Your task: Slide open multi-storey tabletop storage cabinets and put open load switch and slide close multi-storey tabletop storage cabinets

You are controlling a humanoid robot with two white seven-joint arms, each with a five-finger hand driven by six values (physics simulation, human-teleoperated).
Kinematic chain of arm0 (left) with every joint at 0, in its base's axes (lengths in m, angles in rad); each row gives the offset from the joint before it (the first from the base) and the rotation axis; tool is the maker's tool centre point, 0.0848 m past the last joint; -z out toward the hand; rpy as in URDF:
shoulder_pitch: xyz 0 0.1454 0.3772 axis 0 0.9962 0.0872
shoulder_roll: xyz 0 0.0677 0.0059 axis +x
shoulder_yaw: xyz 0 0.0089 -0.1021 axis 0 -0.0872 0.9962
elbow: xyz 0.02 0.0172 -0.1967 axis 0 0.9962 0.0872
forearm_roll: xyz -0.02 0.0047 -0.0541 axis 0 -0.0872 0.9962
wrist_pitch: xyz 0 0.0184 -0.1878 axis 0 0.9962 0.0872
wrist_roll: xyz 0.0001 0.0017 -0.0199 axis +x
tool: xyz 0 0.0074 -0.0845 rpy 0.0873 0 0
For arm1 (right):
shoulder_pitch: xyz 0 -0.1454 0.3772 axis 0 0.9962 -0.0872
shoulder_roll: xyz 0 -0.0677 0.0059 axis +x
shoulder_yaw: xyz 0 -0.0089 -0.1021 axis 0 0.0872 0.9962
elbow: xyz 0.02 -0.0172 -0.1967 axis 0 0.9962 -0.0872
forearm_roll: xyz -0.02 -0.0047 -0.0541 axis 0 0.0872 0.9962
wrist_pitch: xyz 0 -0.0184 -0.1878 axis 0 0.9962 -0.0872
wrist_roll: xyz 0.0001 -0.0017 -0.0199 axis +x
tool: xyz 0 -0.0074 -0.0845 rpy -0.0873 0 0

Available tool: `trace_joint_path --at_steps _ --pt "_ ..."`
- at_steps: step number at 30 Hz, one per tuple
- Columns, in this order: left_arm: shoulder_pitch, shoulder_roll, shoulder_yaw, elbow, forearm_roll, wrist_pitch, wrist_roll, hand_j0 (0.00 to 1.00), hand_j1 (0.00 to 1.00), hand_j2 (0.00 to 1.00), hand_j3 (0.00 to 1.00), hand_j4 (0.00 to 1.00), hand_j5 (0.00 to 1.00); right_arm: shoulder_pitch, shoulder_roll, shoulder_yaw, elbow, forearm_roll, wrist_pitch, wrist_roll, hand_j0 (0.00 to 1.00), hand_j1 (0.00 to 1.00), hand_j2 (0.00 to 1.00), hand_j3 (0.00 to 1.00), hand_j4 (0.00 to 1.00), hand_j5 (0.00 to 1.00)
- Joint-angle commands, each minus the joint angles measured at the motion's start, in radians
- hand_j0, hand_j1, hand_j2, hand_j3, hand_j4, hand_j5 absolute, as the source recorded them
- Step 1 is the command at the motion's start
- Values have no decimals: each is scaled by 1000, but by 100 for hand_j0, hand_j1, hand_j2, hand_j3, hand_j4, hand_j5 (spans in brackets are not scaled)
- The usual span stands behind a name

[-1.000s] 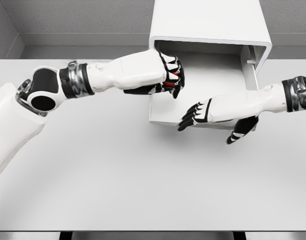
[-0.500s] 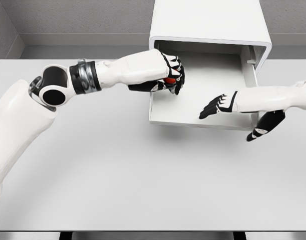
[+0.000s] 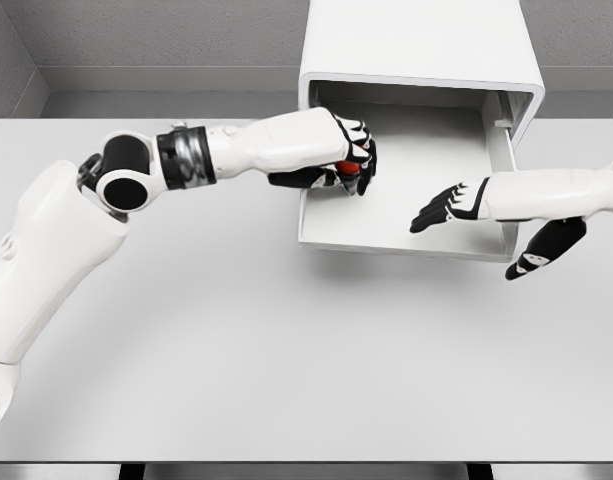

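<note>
Over the open drawer (image 3: 406,235) at twelve o'clock, the left hand (image 3: 341,160) clutches a red switch (image 3: 348,168) while the right hand (image 3: 466,205) hovers, fingers spread.

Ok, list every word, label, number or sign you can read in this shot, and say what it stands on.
None can be read. The cabinet, its open drawer, the table and both arms show plain surfaces. The red object in the left hand is mostly covered; no marking shows. The right hand bears none.
</note>
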Motion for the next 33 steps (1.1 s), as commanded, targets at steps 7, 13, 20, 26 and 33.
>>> trace_joint_path --at_steps 7,13,20,26,33 --pt "-32 -49 -10 86 -25 0 -1 36 36 36 36 36 36 -5 -1 -3 -2 -7 3 0 100 100 100 100 100 100" --pt "-31 -49 -7 71 -22 0 -1 100 100 100 100 100 100 -6 -6 -3 -5 -7 3 0 100 100 100 100 100 100" --pt "-32 -37 -7 -6 46 0 -3 100 100 100 100 100 100 -8 -4 -3 -5 -7 3 0 100 100 100 100 100 100" --pt "-43 43 -8 -96 221 0 -33 100 100 100 100 100 100 -8 -4 -3 -5 -7 3 0 100 100 100 100 100 100" --pt "-2 449 -50 -312 569 0 -112 100 100 100 100 100 100 2 9 8 -5 -5 3 0 100 100 100 100 100 100"
